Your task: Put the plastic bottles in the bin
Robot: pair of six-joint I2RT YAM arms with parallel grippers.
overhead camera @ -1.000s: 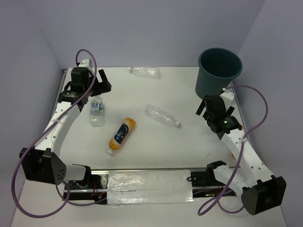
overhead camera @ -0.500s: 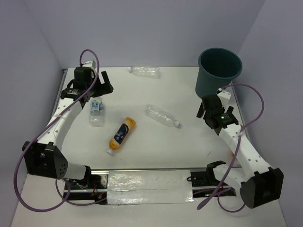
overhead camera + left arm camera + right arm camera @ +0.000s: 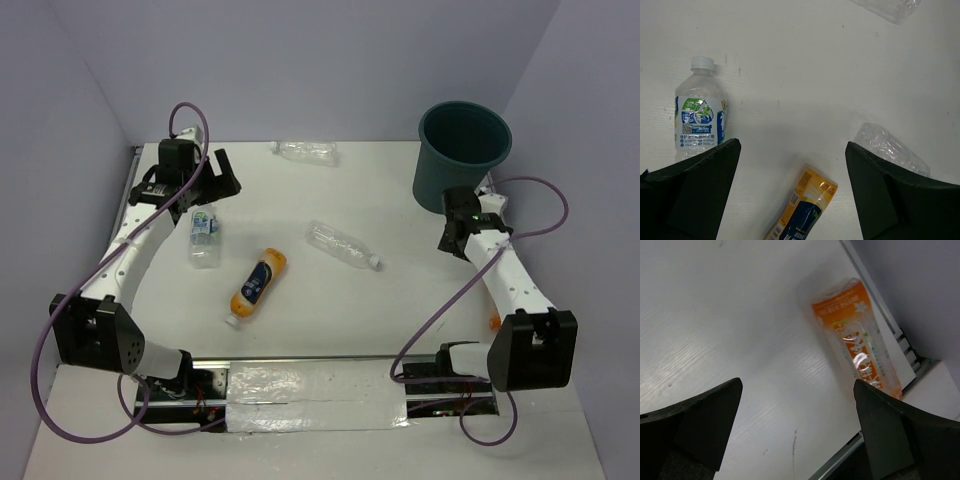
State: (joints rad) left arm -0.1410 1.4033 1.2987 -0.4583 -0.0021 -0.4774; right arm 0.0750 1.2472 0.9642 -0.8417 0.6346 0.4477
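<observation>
The left gripper (image 3: 792, 147) and right gripper (image 3: 797, 385) stand spread, empty. The labelled bottle (image 3: 203, 236) lies centre left, the bin (image 3: 440, 180) upper right. We judge the bottle light, crushable, slippery; we grip mid-body.

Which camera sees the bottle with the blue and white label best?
The left wrist view: the labelled bottle lies close, with its cap and label print clear. The top view shows it small and far away. The right wrist view misses it.
</observation>
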